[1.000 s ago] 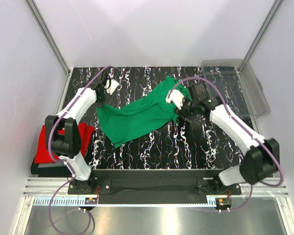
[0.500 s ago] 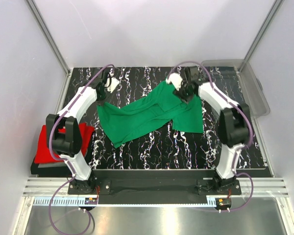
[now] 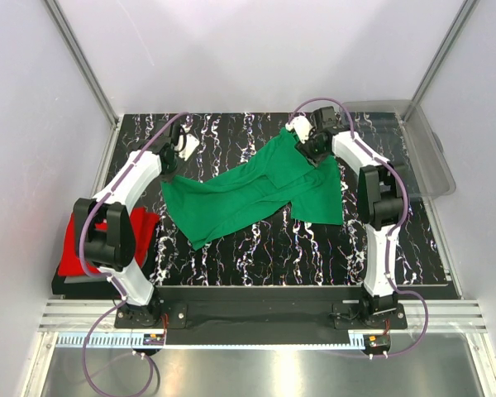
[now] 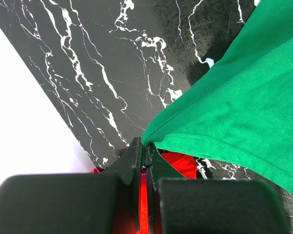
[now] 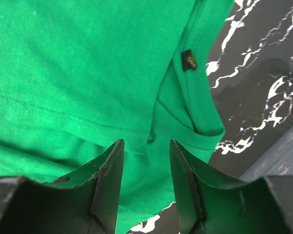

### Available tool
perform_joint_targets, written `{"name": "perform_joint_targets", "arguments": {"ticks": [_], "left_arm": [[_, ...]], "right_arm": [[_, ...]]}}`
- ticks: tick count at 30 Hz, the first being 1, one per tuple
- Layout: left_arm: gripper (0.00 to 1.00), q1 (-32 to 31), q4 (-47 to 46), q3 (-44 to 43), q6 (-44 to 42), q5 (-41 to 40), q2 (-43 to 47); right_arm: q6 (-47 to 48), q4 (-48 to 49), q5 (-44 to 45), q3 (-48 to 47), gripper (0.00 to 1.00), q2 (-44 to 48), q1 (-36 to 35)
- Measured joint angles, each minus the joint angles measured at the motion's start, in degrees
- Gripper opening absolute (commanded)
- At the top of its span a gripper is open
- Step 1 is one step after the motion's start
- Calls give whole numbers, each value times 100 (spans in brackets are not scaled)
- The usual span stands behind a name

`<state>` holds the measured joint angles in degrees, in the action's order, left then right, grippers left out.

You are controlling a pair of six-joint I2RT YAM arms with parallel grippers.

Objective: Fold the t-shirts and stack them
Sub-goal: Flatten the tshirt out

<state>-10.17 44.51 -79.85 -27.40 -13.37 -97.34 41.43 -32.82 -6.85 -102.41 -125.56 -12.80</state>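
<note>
A bright green t-shirt (image 3: 248,194) lies spread on the black marbled table, reaching from the left middle to the right. My left gripper (image 3: 167,171) is shut on the shirt's left corner, and in the left wrist view the cloth (image 4: 244,97) is pinched at the fingertips (image 4: 145,146). My right gripper (image 3: 310,151) hovers open over the shirt's far right part. The right wrist view shows the collar with its label (image 5: 188,59) just past the open gripper (image 5: 145,144), with nothing between the fingers. A red t-shirt (image 3: 73,248) lies off the table's left edge, partly hidden by the left arm.
A clear plastic bin (image 3: 426,153) stands at the back right corner, close beside the right arm. White walls and metal rails enclose the table on three sides. The red cloth (image 4: 183,163) rests on a low black stand at the left.
The right arm swung from the table's middle to the far side and laid the shirt's right part out flat. Its jaws now stand open above the cloth. The left gripper kept its hold.
</note>
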Motion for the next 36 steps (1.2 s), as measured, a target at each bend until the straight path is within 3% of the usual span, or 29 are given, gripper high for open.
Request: {"name": "perform_joint_targets", "arguments": {"ticks": [15,24,36], "left_arm": [[0,0,24,0,-15,-24,0],[0,0,87,-2,-15,-24,0],[0,-9,101,-107,-15,-24,-111]], "right_arm": [[-361,-105,-173,-382,49,-378,247],[-516,-409,-446,-509,41,-487,284],[-660,-706,-640,-734,41,-597,302]]}}
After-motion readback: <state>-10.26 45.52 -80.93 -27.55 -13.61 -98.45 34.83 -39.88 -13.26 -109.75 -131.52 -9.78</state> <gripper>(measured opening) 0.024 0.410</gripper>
